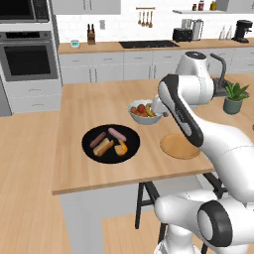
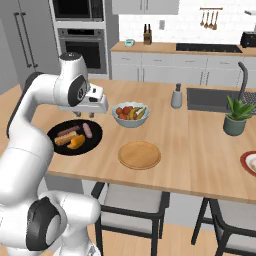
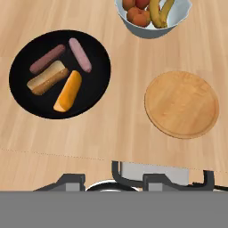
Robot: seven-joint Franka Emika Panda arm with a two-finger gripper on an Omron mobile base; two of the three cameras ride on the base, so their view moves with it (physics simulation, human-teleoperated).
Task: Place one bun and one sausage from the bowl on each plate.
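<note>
The wide black bowl (image 3: 95, 89) lies on the wooden island, and it is also in the left base view (image 1: 130, 136) and the right base view (image 2: 94, 141). In it are two pink sausages (image 3: 47, 59) (image 3: 80, 54), a tan bun (image 3: 47, 78) and an orange bun (image 3: 68, 91). To its right lies the bare tan plate (image 3: 181, 103) (image 1: 179, 147) (image 2: 139, 154). The red-rimmed plate (image 2: 249, 162) sits at the island's far right edge. My gripper (image 3: 113, 182) (image 2: 95, 112) hovers high above the island's near edge, open, holding nothing.
A white bowl of fruit (image 3: 153, 15) (image 2: 130, 114) stands behind the bowl and the tan plate. A grey bottle (image 2: 176, 96), a sink (image 2: 215, 100) and a potted plant (image 2: 235, 117) are further right. Stools (image 2: 130, 200) stand under the near edge.
</note>
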